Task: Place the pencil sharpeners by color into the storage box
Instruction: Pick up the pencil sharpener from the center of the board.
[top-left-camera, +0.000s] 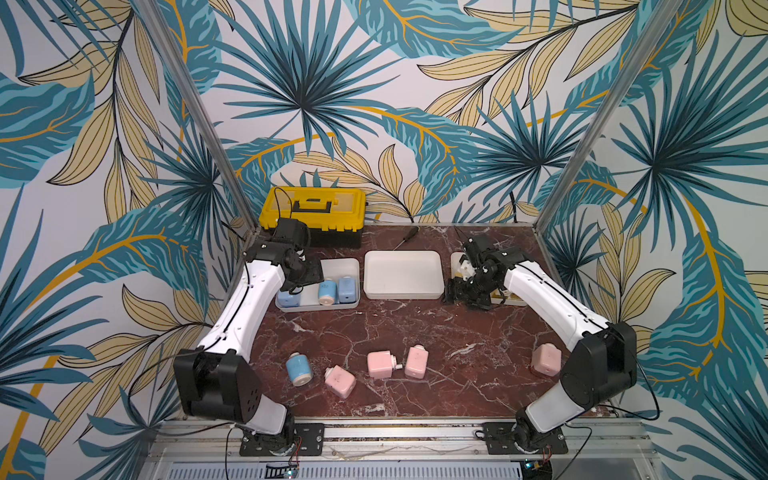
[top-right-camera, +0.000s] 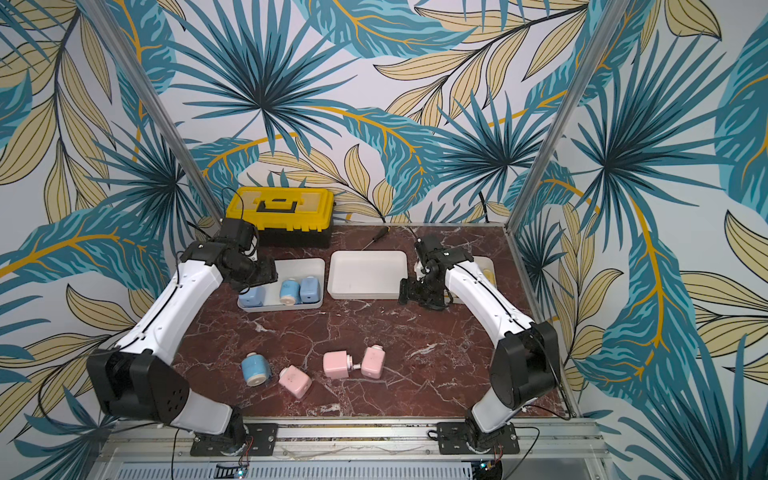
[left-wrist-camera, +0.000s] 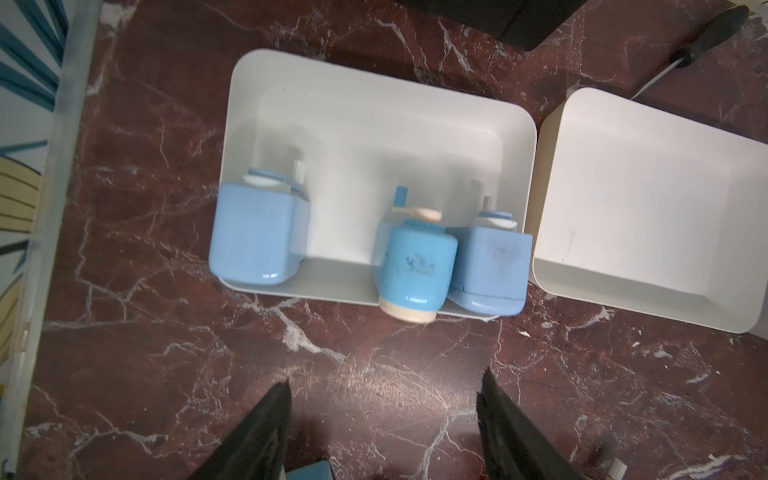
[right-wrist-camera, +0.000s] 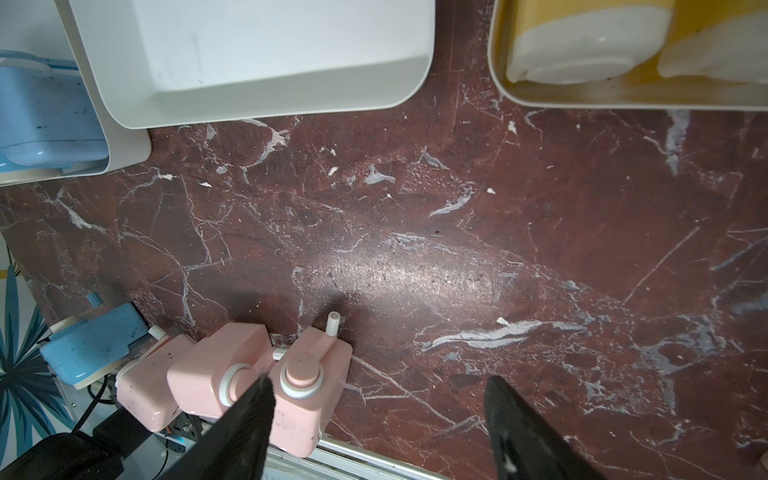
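1. Top views. You see the left gripper (top-left-camera: 305, 272) poised over the left white tray (top-left-camera: 349, 266), which holds three blue sharpeners (top-left-camera: 327, 291). The right gripper (top-left-camera: 467, 291) hangs between the empty middle tray (top-left-camera: 402, 254) and the right tray (top-right-camera: 485, 262), low over the marble table (top-left-camera: 374, 324). On the table well in front of both claws lie a fourth blue sharpener (top-left-camera: 299, 369) and three pink sharpeners (top-left-camera: 416, 361); a fourth pink sharpener (top-left-camera: 546, 360) lies beside the right arm's elbow and appears in a top view only. A yellow toolbox (top-right-camera: 280, 208) and a screwdriver (top-right-camera: 376, 239) sit behind the trays.

2. Left wrist view. You see the left claw released: its two black fingers (left-wrist-camera: 266, 432) stand wide apart with only bare marble between them. Just ahead of the fingertips lies the tray with the blue pieces: one block (left-wrist-camera: 257, 237) at one end, and a round one (left-wrist-camera: 415, 266) touching a second block (left-wrist-camera: 492, 270) at the other. The empty tray (left-wrist-camera: 648, 208) sits just beside it.

3. Right wrist view. You see the right claw released as well, its fingers (right-wrist-camera: 523, 432) spread over bare marble and grasping nothing. Beside one finger lie pink sharpeners (right-wrist-camera: 307, 386) and one blue (right-wrist-camera: 91, 345). Ahead of the claw, the right tray (right-wrist-camera: 498, 79) holds yellow sharpeners (right-wrist-camera: 582, 37), and the empty tray (right-wrist-camera: 257, 54) lies next to it.
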